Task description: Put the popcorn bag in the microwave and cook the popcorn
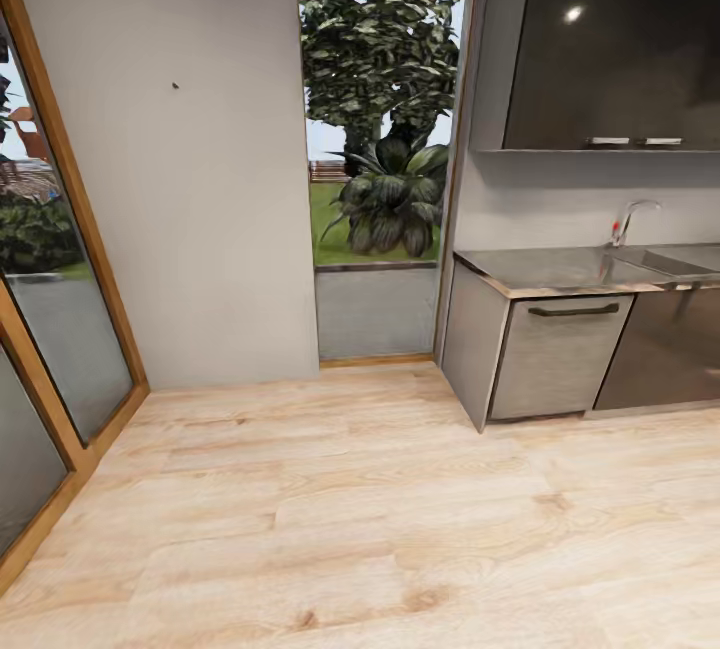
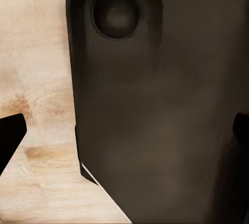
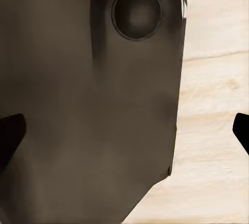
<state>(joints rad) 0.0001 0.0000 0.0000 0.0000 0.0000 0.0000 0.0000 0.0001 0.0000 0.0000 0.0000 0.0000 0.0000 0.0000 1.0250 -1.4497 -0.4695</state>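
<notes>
- Jaws of the left gripper [image 2: 124, 136] stand wide apart in the left wrist view: one dark fingertip [image 2: 11, 137] shows at each side edge and nothing is between them. Beyond them is a dark part of the robot's own body [image 2: 155, 105] and the wood floor [image 2: 36, 79].
- Jaws of the right gripper [image 3: 124, 133] are also spread wide and hold nothing; one dark fingertip [image 3: 10, 136] is at each edge, over the same kind of dark body part [image 3: 93, 105].
- In the head view the kitchen shows a light plank floor [image 1: 330, 519], a grey wall, a glass door to a garden [image 1: 380, 149], and at the right the countertop [image 1: 560, 271] with a tap [image 1: 630, 221] and a sink [image 1: 680, 259], under a dark upper cabinet [image 1: 620, 39].
- On this part of the countertop I see no popcorn bag and no microwave, so I cannot tell where they are.
- I judge the step in hand is still the search or the approach. The next move probably calls for turning the base or head to the right along the worktop, until the bag comes into sight.
</notes>
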